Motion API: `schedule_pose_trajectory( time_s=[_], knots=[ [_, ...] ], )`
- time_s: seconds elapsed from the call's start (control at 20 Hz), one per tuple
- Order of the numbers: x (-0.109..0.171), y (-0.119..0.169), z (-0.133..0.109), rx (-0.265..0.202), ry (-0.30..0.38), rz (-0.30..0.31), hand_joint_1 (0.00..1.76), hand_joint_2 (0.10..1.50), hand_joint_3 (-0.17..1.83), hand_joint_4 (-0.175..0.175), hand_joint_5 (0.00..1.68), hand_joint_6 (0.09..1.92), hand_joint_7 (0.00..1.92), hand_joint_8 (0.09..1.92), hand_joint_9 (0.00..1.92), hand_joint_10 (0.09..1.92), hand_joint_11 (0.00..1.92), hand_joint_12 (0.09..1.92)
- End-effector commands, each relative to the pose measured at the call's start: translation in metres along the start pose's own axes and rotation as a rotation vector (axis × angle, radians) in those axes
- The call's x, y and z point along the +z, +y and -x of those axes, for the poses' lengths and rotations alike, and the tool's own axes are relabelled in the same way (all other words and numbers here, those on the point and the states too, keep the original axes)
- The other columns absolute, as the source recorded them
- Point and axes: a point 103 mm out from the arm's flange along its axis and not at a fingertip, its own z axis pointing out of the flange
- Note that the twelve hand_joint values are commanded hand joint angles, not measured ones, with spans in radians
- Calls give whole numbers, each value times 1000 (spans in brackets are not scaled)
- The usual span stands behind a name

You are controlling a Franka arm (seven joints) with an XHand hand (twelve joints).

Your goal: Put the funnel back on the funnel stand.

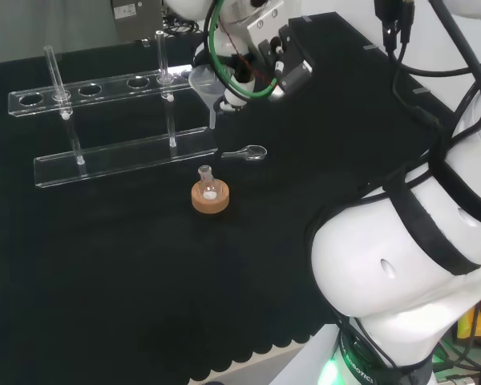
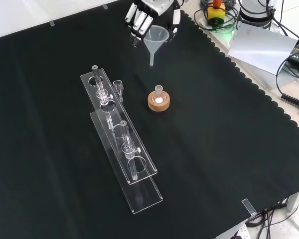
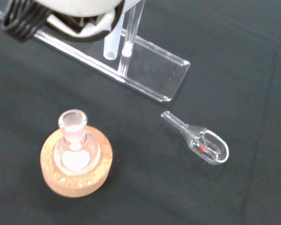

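Note:
A clear funnel [image 1: 204, 83] hangs in the air with its stem pointing down, and my hand [image 1: 248, 70] is shut on its cone. In the front view the funnel [image 2: 157, 37] sits between the fingers [image 2: 138, 19] and the thumb, just beyond the far end of the clear funnel stand [image 2: 120, 138]. In the head view the stand's upper bar with holes [image 1: 88, 90] ends right beside the funnel. The wrist view has the funnel's stem [image 3: 111, 46] close to the stand's base [image 3: 152, 77].
A small flask on a cork ring [image 1: 211, 196] stands in front of the stand [image 2: 159, 99]. A small glass piece [image 1: 249, 152] lies on the cloth near the stand's end [image 3: 203, 144]. Two upright posts rise from the stand.

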Motion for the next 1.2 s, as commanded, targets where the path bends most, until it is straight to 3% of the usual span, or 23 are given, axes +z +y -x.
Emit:
schedule_pose_trajectory(
  time_s=[0.05,0.45,0.75,1.2],
  knots=[
    [-12,3,13,30,23,2,922,672,715,-23,584,417,521,651,978,422,563,1303],
    [-31,24,42,75,44,17,918,669,715,-22,586,434,520,651,973,421,563,1301],
    [-39,50,62,87,34,23,916,668,714,-21,586,446,520,651,971,422,562,1301],
    [-32,101,95,75,85,38,914,668,711,-22,580,462,521,653,969,425,563,1301]
  ],
)
